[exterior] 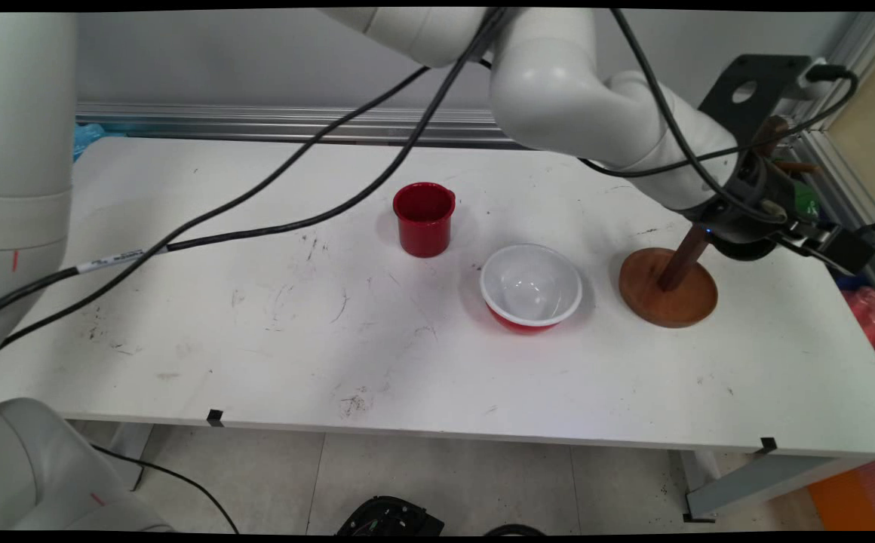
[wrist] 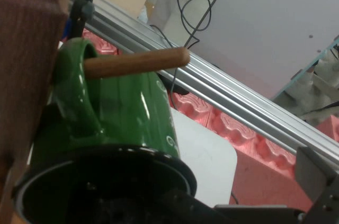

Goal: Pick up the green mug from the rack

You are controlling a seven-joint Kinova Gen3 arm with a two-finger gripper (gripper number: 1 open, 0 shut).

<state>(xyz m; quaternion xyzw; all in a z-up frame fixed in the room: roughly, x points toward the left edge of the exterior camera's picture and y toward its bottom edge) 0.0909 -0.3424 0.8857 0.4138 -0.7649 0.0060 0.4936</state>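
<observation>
My gripper (exterior: 766, 226) is at the table's right end, right beside the upright post (exterior: 683, 260) of a wooden stand with a round base (exterior: 667, 290). It is shut on a green mug (wrist: 122, 113) with a black inside, of which only a sliver (exterior: 805, 200) shows in the main view. In the hand view the mug fills the lower left, its rim close to the gripper (wrist: 159, 208). A wooden peg (wrist: 137, 62) juts from the brown post (wrist: 26, 75) and passes by the mug's upper side at its handle.
A red bowl with a white inside (exterior: 530, 286) stands left of the stand's base. A red cup (exterior: 424, 219) stands farther left and back. Black cables (exterior: 271, 181) hang over the table's left half. An aluminium frame (wrist: 238, 102) and pink foam (wrist: 243, 134) lie beyond the table's right edge.
</observation>
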